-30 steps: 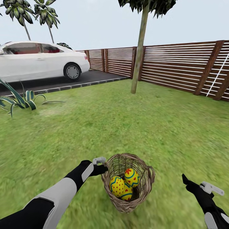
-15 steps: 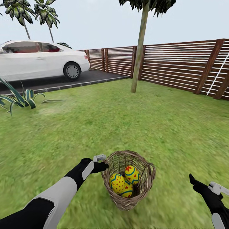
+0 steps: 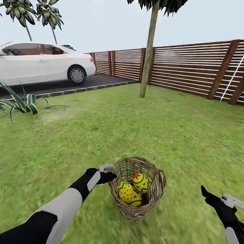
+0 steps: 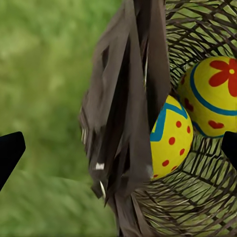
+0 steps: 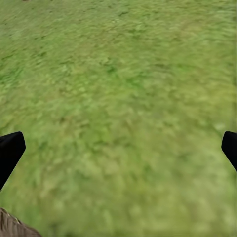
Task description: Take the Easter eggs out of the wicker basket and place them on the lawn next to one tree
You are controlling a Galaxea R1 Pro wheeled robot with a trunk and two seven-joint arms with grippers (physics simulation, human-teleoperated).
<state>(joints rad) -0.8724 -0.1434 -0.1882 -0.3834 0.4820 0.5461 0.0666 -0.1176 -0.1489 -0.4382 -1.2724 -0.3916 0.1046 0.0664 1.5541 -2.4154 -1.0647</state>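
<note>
The wicker basket (image 3: 139, 200) is rough open-weave brown twig. The Easter eggs (image 3: 140, 182) look smooth, glossy, painted. The lawn (image 3: 118, 128) is matt, patchy grass; the fence (image 3: 189, 69) is slatted wood.

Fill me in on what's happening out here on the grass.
A two-armed robot is working on the lawn at a wicker basket with Easter eggs inside it. Its left gripper is open at the basket's rim, fingers straddling the woven wall in the left wrist view. The right gripper is open over bare grass, off to the basket's side, holding nothing. No egg is out yet. A tree stands farther off by the wooden fence.
</note>
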